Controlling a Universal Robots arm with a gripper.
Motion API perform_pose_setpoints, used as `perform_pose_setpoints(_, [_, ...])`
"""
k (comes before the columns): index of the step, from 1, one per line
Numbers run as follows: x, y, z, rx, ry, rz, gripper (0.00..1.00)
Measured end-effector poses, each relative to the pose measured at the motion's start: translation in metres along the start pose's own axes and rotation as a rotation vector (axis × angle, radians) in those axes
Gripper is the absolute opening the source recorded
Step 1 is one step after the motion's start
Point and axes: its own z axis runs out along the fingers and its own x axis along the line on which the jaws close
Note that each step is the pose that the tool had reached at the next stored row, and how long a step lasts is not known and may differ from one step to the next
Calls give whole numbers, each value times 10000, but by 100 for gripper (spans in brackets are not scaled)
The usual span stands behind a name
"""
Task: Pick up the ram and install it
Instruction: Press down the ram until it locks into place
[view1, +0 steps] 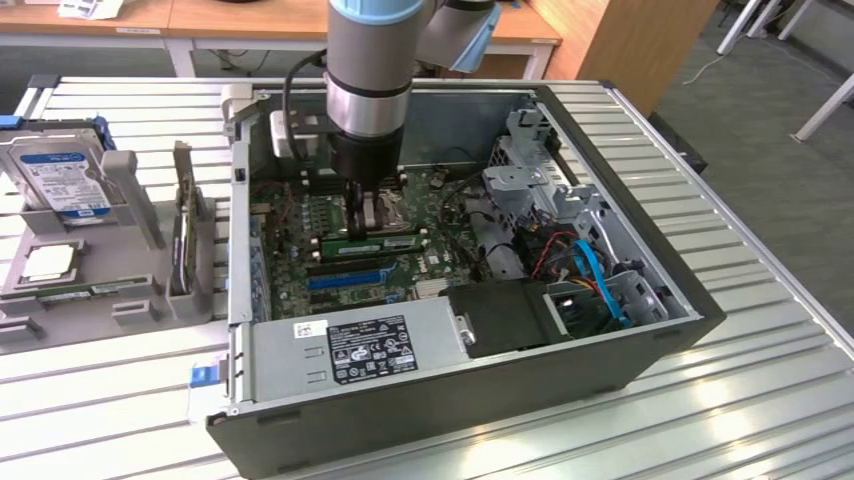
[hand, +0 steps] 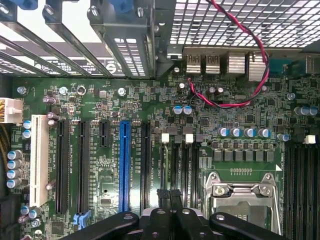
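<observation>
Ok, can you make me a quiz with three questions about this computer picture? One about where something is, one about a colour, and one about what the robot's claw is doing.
1. Where is the hard drive?
A. inside the computer
B. in a grey holder on the table, at the exterior view's left
C. on the floor

2. What colour is the long slot among the black ones?
A. red
B. blue
C. yellow

3. How are the fingers of the gripper?
A. wide open
B. shut together
C. clamped on the hard drive

Answers:
1 B: it stands upright in that holder.
2 B: it is bright blue in both views.
3 B: the fingers meet with no gap.
</observation>
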Motion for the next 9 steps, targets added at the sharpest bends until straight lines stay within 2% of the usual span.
perform_pose_setpoints(9, [4,-1,14,1,-1,-2,10])
